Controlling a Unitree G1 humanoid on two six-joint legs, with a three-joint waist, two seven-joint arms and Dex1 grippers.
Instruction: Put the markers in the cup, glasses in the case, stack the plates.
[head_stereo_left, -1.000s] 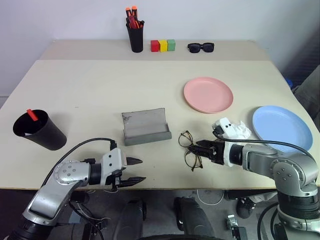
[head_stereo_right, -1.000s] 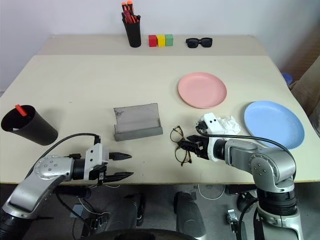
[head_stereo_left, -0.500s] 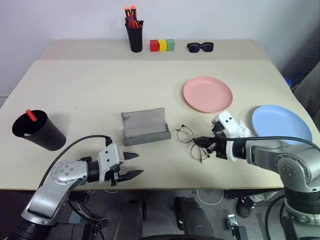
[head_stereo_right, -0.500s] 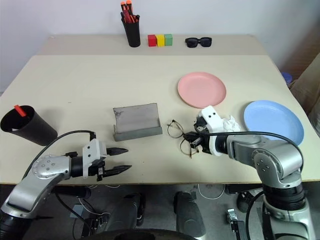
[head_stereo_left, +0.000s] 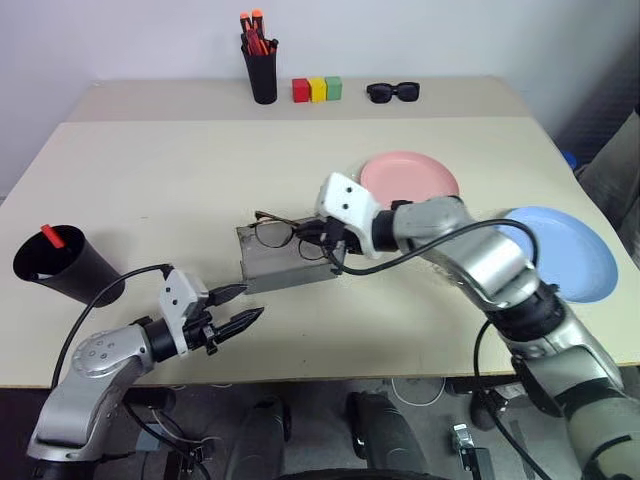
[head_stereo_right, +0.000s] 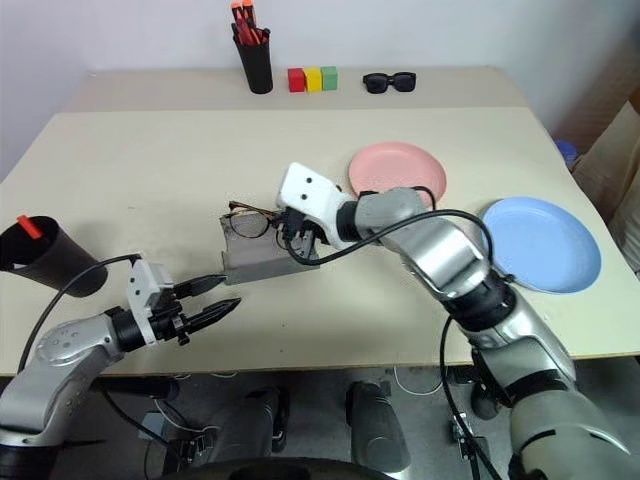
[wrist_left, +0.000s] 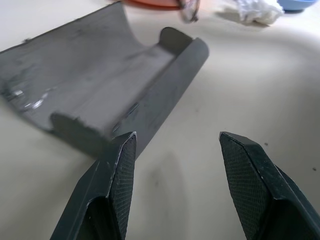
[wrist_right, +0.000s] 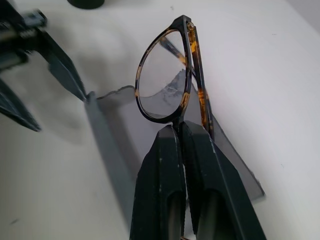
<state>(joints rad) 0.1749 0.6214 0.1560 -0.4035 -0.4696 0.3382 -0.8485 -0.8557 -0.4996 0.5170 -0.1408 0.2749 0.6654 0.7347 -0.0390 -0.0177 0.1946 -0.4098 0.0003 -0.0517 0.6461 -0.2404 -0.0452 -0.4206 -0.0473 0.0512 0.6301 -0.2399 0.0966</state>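
My right gripper (head_stereo_left: 314, 241) is shut on the glasses (head_stereo_left: 275, 232), pinching the thin dark frame at the bridge (wrist_right: 179, 122). It holds them in the air just over the grey case (head_stereo_left: 292, 268). The open left gripper (head_stereo_left: 238, 308) hovers low near the case's front left corner with nothing between its fingers (wrist_left: 116, 170). At the table's left edge stands the black cup (head_stereo_left: 58, 270) with a red marker (head_stereo_left: 50, 236) sticking out of it. On the right lie the pink plate (head_stereo_left: 412, 174) and, apart from it, the light blue plate (head_stereo_left: 568, 256).
At the back of the table stand a black pen holder (head_stereo_left: 263, 78) with orange-red pens, three coloured blocks (head_stereo_left: 313, 90) and black sunglasses (head_stereo_left: 392, 92). A crumpled white tissue (wrist_left: 257, 10) lies to the right of the case.
My right gripper has shut on the glasses, lifted them off the table and carried them left to above the case. The left gripper drifted slightly left, still open.
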